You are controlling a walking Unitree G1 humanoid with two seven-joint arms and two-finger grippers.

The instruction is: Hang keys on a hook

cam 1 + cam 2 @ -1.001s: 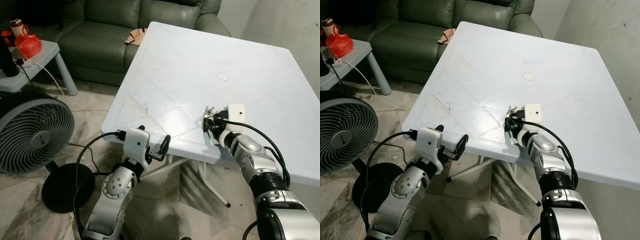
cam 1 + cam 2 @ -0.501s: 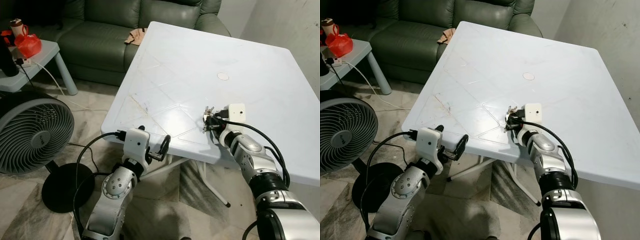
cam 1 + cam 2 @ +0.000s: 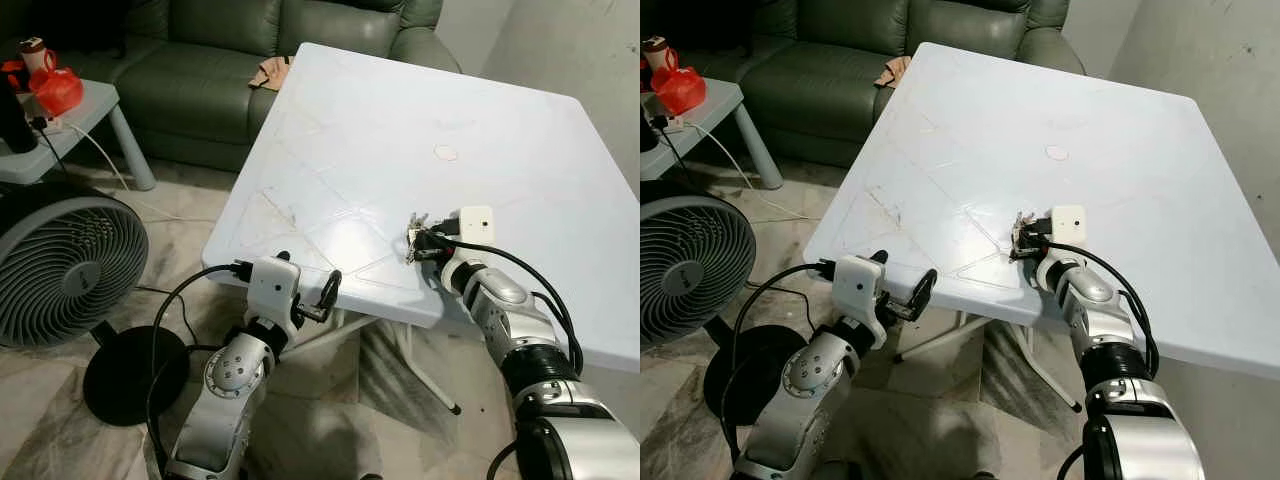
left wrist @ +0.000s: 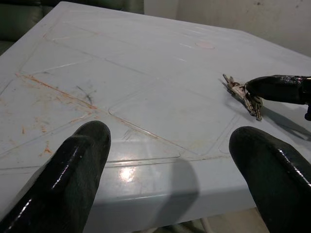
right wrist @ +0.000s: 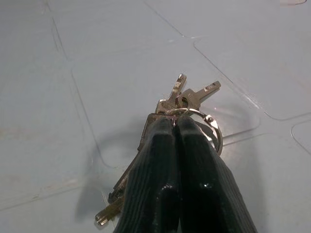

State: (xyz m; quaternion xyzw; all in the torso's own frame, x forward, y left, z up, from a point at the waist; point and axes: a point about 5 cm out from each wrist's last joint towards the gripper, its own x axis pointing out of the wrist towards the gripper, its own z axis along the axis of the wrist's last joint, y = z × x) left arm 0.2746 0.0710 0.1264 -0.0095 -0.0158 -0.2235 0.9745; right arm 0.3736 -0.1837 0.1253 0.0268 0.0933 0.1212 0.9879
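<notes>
White table (image 3: 350, 130), keys (image 5: 182, 99) fanned beyond right gripper (image 5: 176, 127)

Items showing in frame — one white table (image 3: 380, 150), one bunch of keys (image 5: 167, 116) at centre right, two grippers — left gripper (image 3: 325, 295), right gripper (image 3: 415, 243) — one fan (image 3: 60, 270) at left, one green sofa (image 3: 210, 60) at upper left.

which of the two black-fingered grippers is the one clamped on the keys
The right gripper: its black fingers are pressed together on the bunch of metal keys above the white plastic table. The left gripper is open at the table's edge.
</notes>
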